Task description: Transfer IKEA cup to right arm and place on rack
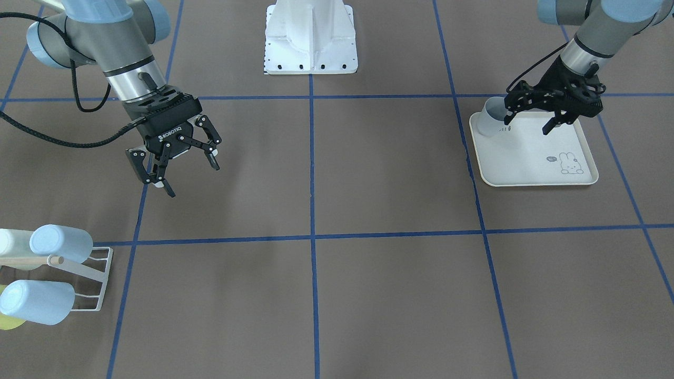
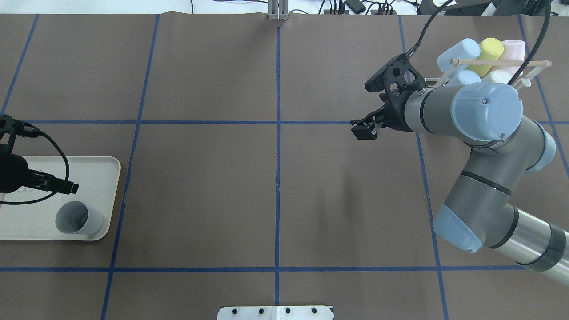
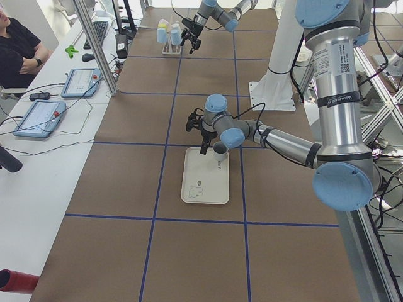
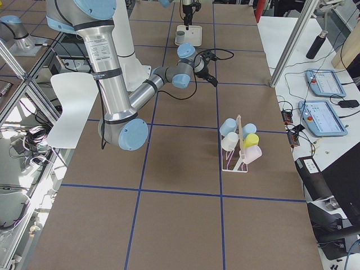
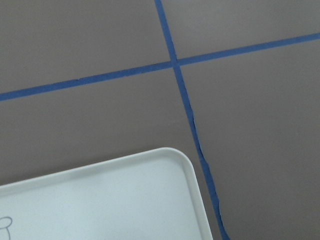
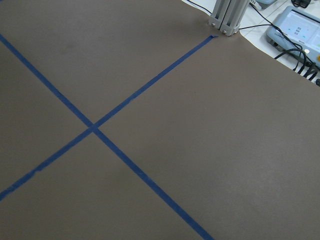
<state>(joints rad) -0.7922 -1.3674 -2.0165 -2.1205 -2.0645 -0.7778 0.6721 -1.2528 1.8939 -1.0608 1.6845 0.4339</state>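
**Left gripper** [image 1: 528, 125]: fingers spread apart with nothing between them. It hangs low over the cream tray [image 1: 526, 158].

**IKEA cup** [image 1: 492, 117]: pale grey-blue, upright, mouth up. It stands in a corner of the tray, just beside the left gripper and outside its fingers. In the front-facing view one fingertip overlaps the rim, but the overhead view shows a gap, so they are probably not touching.

**Right gripper** [image 1: 192, 179]: fingers apart and empty, above bare table. It is well apart from the cup and the left gripper.

**Rack** [image 1: 84, 272]: white wire frame with a wooden dowel, near the right gripper on its outer side. It bears several cups [image 1: 60, 243] in blue, yellow, pink and white.
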